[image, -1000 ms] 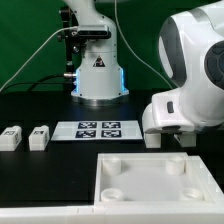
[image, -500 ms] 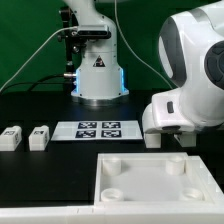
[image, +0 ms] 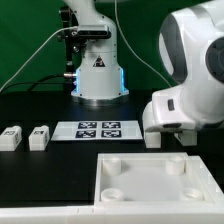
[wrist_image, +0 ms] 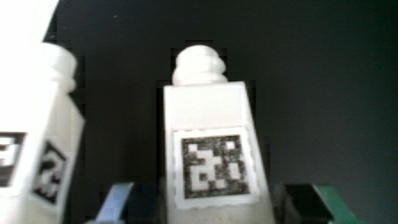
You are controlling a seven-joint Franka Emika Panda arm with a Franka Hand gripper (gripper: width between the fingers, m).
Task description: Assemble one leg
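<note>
White legs count two in the wrist view: the leg (wrist_image: pixel 210 130), tag facing the camera, and a neighbour leg (wrist_image: pixel 45 150) just beside it. The gripper (wrist_image: pixel 214 200) has a finger on each side of the leg, jaws partway apart; I cannot tell whether they pinch it. At the exterior view's left lie two legs, outer leg (image: pixel 10 138) and inner leg (image: pixel 39 137). One tray piece (image: pixel 150 180) — four round sockets showing, all bare.

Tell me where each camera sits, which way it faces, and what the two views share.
Exterior view: off the arm, looking across the black table toward the robot base; arm and hand at the exterior view's right.
Wrist view: on the wrist, looking past the hand's fingertips at the leg between them.
Shared: hand and black table.
</note>
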